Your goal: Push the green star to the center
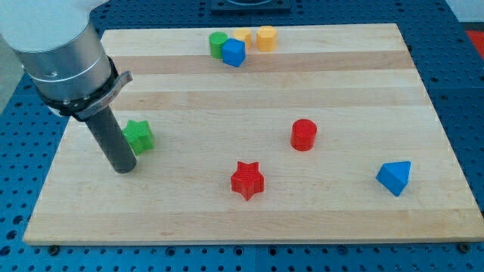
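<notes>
Your rod has no jaws to part or close; it ends in my tip (122, 169), which rests on the wooden board (249, 219) just to the view's left of and slightly below the green star (138, 135). The rod's dark shaft overlaps the star's left edge, so you cannot tell whether they touch.

The green star sits on the left part of the board, well left of the middle. Taking the star as your landmark: the red star (247, 180) lies to its right and lower, the red cylinder (303, 134) further right at about the same height, and the blue pyramid-like block (395, 177) far right and lower, near the board's right edge. Far above and to the right of the star, at the board's top edge, four blocks cluster: a green cylinder (218, 44), a blue cube (234, 53), a yellow block (243, 36) partly hidden behind them, and an orange-yellow block (265, 38). Between the star and the board's middle, nothing stands.

No writing can be read. The pale wood board lies on a blue perforated table (454, 113).
</notes>
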Tool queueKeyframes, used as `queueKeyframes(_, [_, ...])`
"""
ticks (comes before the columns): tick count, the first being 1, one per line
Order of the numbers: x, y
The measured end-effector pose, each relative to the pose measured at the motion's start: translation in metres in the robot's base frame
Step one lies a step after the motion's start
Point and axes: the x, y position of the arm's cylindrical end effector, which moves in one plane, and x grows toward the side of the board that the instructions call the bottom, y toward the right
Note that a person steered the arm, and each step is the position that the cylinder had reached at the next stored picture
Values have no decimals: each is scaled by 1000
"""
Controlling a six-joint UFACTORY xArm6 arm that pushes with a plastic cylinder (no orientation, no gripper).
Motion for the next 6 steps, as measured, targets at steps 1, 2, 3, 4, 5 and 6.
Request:
queueKeyframes(1, [0,-6])
queueKeyframes(2, [-1,-8])
queueKeyframes(3, [-16,-20])
queueKeyframes(4, [-19,-29])
queueKeyframes(5, [-36,-25])
queueKeyframes(6, [-53,-22])
